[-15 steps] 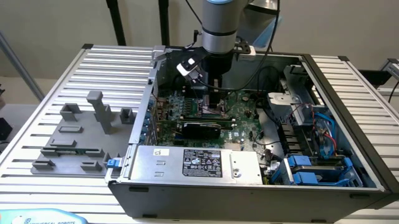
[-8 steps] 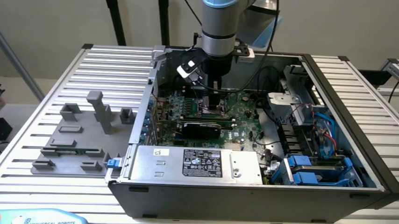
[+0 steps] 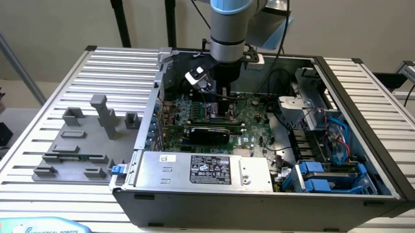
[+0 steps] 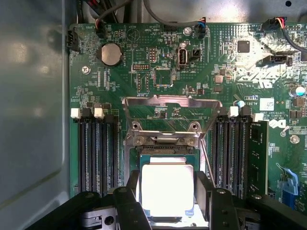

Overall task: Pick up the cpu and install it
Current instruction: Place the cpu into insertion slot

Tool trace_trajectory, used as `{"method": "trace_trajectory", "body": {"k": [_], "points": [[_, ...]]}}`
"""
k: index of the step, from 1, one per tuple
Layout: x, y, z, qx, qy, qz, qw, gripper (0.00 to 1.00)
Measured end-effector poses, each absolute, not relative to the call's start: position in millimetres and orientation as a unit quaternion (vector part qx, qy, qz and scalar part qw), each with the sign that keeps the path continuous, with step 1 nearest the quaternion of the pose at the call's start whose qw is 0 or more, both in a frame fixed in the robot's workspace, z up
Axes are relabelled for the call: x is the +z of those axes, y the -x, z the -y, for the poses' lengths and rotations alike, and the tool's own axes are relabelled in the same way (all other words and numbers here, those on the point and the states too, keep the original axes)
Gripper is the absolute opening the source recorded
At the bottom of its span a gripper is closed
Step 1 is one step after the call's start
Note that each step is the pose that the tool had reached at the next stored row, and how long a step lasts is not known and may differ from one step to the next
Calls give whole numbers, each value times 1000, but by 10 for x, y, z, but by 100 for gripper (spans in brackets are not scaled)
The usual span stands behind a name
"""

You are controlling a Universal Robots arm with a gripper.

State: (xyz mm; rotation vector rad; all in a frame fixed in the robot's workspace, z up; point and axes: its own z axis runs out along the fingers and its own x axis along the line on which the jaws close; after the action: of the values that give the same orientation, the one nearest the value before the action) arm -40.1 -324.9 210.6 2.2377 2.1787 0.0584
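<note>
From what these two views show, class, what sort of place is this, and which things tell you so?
Probably a robotics lab or assembly test bench: a robot arm reaches into an open computer case on a slatted metal table, above the motherboard, with grey fixture blocks beside it.

— Any print legible on the silver-white square cpu [image 4: 167,188]?
— None; glare blanks its top, and the black pincer [image 4: 167,194] covers its nearest corners.
— The exterior view?
— Pincer's tip too dark to make out.

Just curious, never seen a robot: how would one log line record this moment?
gripper: shut on cpu | place: over motherboard socket | socket frame: raised
</note>
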Motion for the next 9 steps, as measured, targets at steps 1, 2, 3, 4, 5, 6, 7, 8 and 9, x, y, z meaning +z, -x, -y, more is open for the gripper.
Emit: {"method": "trace_trajectory", "body": {"k": [1, 2, 3, 4, 5, 6, 7, 8, 9], "points": [[2095, 401, 3249, 19, -716, -697, 9, 55], [2087, 401, 3249, 19, -716, -697, 9, 55], [2081, 400, 3249, 18, -716, -697, 8, 55], [2074, 400, 3249, 18, -716, -697, 8, 55], [2066, 400, 3248, 17, -716, -698, 7, 55], [2057, 400, 3247, 16, -716, -698, 7, 55], [2046, 400, 3246, 15, -716, -698, 6, 55], [2035, 400, 3245, 15, -716, -697, 5, 55], [2025, 400, 3245, 14, -716, -698, 5, 55]]}}
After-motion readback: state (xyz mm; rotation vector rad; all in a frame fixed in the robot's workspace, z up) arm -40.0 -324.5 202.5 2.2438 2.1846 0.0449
